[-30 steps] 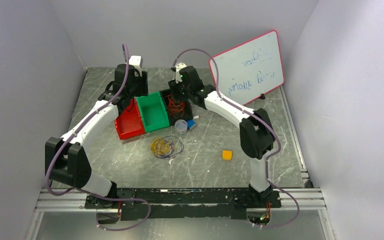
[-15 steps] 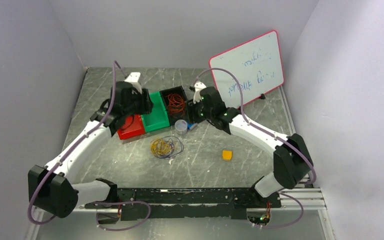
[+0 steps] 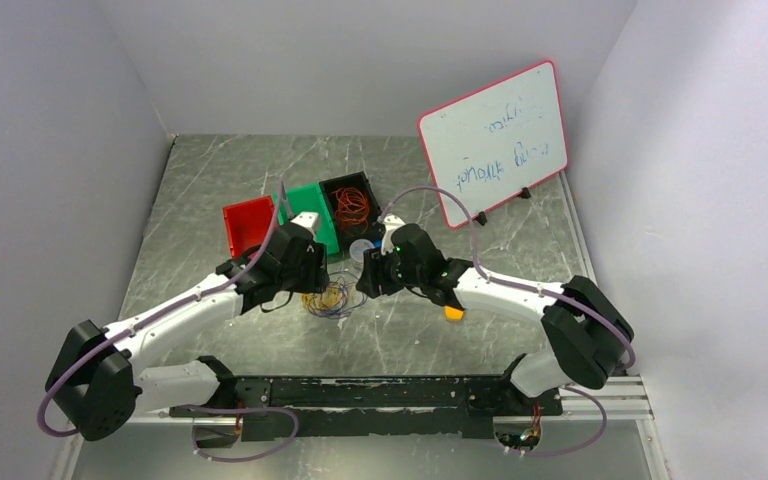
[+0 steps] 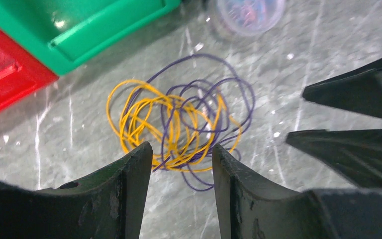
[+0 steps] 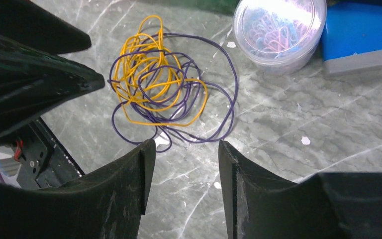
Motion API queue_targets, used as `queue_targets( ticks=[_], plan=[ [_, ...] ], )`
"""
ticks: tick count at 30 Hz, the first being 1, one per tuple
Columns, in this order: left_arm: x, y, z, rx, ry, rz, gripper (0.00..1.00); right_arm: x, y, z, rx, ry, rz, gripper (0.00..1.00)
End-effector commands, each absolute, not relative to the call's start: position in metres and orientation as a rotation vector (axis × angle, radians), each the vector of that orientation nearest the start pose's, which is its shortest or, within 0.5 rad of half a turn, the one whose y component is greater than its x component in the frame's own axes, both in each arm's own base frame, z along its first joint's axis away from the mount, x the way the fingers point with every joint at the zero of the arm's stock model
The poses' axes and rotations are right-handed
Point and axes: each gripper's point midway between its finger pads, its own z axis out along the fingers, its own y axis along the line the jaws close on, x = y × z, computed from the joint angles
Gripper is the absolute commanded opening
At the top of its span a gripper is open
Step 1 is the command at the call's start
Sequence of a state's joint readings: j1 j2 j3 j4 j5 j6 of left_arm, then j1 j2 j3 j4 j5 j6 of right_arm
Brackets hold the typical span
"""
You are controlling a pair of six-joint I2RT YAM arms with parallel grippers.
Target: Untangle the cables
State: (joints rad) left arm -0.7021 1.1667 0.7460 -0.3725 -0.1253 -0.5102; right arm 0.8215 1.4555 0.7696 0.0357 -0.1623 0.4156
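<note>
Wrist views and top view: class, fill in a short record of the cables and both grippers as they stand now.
tangle: yellow and purple cables, intertwined, lying on the table
left gripper: open, at the tangle's edge, holding nothing
right gripper: open, at the tangle's opposite edge, holding nothing
orange cables: in the black bin
nearby: clear tub, blue block

You see the cables (image 4: 179, 122) on the surface (image 4: 328, 40) between the left end effector (image 4: 181, 149) and the right end effector (image 5: 186, 144), with the bins (image 4: 79, 30) beyond them.
</note>
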Motion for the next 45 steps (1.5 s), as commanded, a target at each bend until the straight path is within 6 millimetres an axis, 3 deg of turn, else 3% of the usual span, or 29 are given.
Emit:
queue_targets(
  ticks=[1, 9, 16, 23, 29, 35, 41, 45],
  plan=[
    [0.231, -0.186, 0.093, 0.094, 2.423, -0.38, 0.53, 0.24, 0.331, 0.103, -0.508, 2.203, 0.913, 0.53],
    [0.224, -0.181, 0.062, 0.073, 2.493, -0.339, 0.53, 0.24, 0.337, 0.09, -0.29, 2.284, 0.939, 0.54],
    [0.23, -0.192, 0.046, 0.089, 2.488, -0.37, 0.5, 0.232, 0.346, 0.079, -0.149, 2.306, 1.011, 0.53],
    [0.224, -0.229, 0.043, 0.175, 2.479, -0.495, 0.27, 0.238, 0.321, 0.073, -0.073, 2.308, 0.881, 0.51],
    [0.206, -0.256, 0.052, 0.243, 2.449, -0.596, 0.19, 0.235, 0.293, 0.066, -0.039, 2.32, 0.766, 0.5],
    [0.204, -0.247, 0.049, 0.199, 2.454, -0.544, 0.2, 0.228, 0.275, 0.061, -0.023, 2.345, 0.703, 0.48],
    [0.202, -0.246, 0.037, 0.199, 2.476, -0.53, 0.19, 0.213, 0.278, 0.058, -0.046, 2.375, 0.785, 0.42],
    [0.202, -0.242, 0.031, 0.196, 2.49, -0.498, 0.19, 0.213, 0.282, 0.058, -0.082, 2.366, 0.796, 0.42]
  ],
)
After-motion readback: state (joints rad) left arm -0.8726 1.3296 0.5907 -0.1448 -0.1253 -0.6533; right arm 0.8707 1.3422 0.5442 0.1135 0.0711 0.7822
